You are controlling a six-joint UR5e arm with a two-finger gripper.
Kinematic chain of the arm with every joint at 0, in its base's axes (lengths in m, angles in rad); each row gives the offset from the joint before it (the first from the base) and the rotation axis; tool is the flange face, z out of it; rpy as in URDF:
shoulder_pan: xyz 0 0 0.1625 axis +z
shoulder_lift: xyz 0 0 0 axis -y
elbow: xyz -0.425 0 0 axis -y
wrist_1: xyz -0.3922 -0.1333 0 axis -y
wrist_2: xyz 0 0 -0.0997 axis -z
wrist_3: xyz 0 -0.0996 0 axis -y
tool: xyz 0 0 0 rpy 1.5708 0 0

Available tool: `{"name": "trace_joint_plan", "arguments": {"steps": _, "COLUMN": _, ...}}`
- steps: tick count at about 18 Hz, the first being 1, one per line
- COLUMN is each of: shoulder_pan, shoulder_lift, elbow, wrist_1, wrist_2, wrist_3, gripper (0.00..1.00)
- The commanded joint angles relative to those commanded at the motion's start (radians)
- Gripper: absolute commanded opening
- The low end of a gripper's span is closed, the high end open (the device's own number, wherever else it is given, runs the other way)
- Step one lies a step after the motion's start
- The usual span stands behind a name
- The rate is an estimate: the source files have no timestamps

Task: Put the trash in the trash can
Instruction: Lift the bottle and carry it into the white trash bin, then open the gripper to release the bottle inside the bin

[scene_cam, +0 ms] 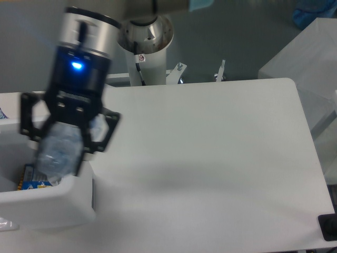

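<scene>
the gripper point(62, 142) and the clear bottle point(59, 151) in it are smeared by motion blur at the left of the frame, so the label and cap cannot be made out. they hide the right wall of the trash can point(47, 203), whose left side the frame edge cuts off. the arm runs out at the top edge.
</scene>
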Motion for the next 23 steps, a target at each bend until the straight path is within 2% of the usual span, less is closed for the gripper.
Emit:
{"name": "trace_joint_plan", "arguments": {"steps": 2, "shoulder_pan": -0.035, "shoulder_lift": -0.025, "elbow": 0.001, "wrist_1": 0.000, "wrist_2": 0.000, "wrist_3": 0.000, "gripper": 0.60}}
{"name": "trace_joint_plan", "arguments": {"steps": 5, "shoulder_pan": -0.037, "shoulder_lift": -0.055, "elbow": 0.006, "wrist_1": 0.000, "wrist_2": 0.000, "wrist_3": 0.000, "gripper": 0.60}}
{"name": "trace_joint_plan", "arguments": {"steps": 16, "shoulder_pan": -0.062, "shoulder_lift": -0.098, "elbow": -0.009, "wrist_1": 0.000, "wrist_2": 0.000, "wrist_3": 0.000, "gripper": 0.61}}
{"name": "trace_joint_plan", "arguments": {"steps": 20, "shoulder_pan": -0.063, "shoulder_lift": -0.101, "elbow": -0.018, "wrist_1": 0.000, "wrist_2": 0.005, "wrist_3": 0.000, "gripper": 0.72}}
{"name": "trace_joint_plan", "arguments": {"steps": 23, "shoulder_pan": -0.063, "shoulder_lift": -0.097, "elbow": -0.032, "wrist_1": 0.000, "wrist_2": 0.008, "wrist_3": 0.000, "gripper": 0.72}}
